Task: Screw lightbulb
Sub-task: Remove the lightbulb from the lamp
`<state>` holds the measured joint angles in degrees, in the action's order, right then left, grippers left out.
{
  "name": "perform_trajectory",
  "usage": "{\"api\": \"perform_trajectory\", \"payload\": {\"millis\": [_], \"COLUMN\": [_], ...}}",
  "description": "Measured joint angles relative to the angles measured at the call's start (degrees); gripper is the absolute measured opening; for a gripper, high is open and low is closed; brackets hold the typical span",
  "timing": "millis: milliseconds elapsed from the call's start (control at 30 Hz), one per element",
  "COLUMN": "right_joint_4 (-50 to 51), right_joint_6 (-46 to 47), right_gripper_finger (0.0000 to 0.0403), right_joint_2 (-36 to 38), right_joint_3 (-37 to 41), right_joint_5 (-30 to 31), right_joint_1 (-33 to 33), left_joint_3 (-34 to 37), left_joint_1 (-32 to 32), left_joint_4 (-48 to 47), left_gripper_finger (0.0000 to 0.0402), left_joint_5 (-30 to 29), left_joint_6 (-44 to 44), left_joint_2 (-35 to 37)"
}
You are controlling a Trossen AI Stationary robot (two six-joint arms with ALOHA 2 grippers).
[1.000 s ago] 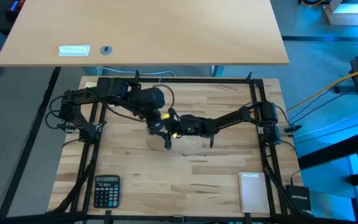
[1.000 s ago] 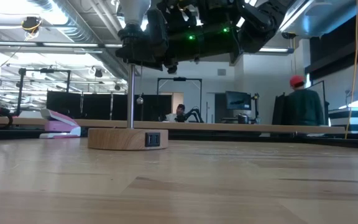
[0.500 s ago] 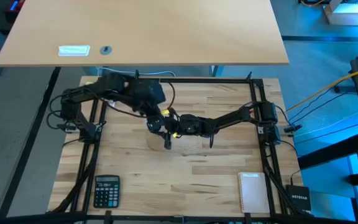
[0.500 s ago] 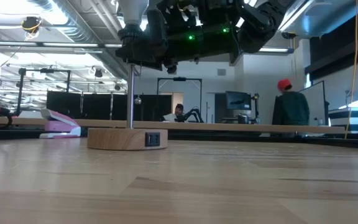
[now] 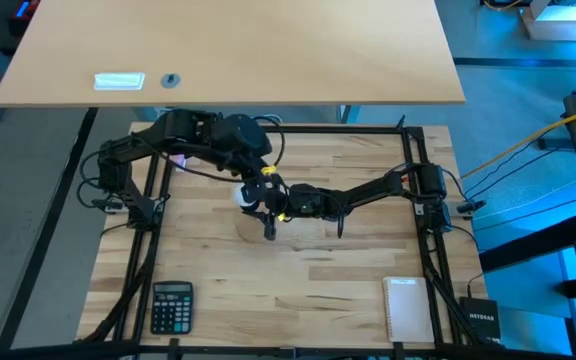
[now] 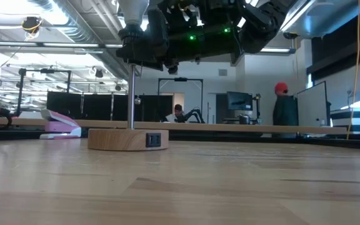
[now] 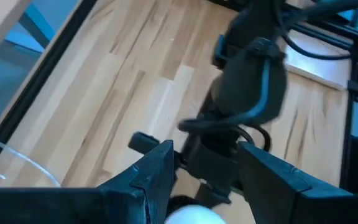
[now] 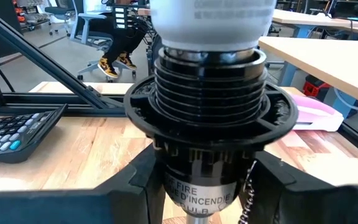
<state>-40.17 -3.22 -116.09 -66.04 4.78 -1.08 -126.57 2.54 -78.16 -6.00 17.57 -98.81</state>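
My right pincer (image 5: 268,212) clamps the black socket (image 8: 207,118) at the counter's (image 5: 308,290) centre. The lightbulb (image 8: 211,22), white and smooth, sits seated in the socket's top, so threading looks largely done; final tightening may remain. My left pincer (image 7: 201,180), at eleven o'clock, hovers spread apart just above the bulb.

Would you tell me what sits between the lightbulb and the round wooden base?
The black socket and its thin metal stem, seen in the low view; the lightbulb sits atop, the wooden base below.
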Motion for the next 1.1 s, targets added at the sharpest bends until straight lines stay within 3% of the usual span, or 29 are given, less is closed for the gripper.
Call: {"api": "perform_trajectory", "payload": {"millis": [167, 267, 667, 967, 1100], "right_joint_4": [0.15, 0.17, 0.17, 0.18, 0.16], "right_joint_6": [0.00, -0.02, -0.04, -0.09, -0.09], "right_gripper_finger": [0.0151, 0.0151, 0.0151, 0.0151, 0.0151], "right_joint_2": [0.00, 0.00, 0.00, 0.00, 0.00], "right_joint_3": [0.00, 0.00, -0.01, -0.02, -0.02], "right_joint_5": [0.01, 0.02, 0.07, 0.09, 0.09], "right_joint_1": [0.00, 0.00, 0.00, -0.02, -0.02], "left_joint_3": [0.05, 0.03, 0.03, -0.03, -0.04], "left_joint_1": [0.64, 0.61, 0.56, -0.73, -1.60], "left_joint_4": [0.59, 1.46, 1.17, -0.04, -2.08], "left_gripper_finger": [0.0170, 0.0193, 0.0387, 0.0376, 0.0375], "left_joint_5": [-0.20, -0.20, -0.20, -0.17, -0.17], "left_joint_6": [0.63, 0.29, 0.25, -0.99, -8.40], "left_joint_2": [-0.18, -0.08, 0.05, 0.05, -0.08]}}
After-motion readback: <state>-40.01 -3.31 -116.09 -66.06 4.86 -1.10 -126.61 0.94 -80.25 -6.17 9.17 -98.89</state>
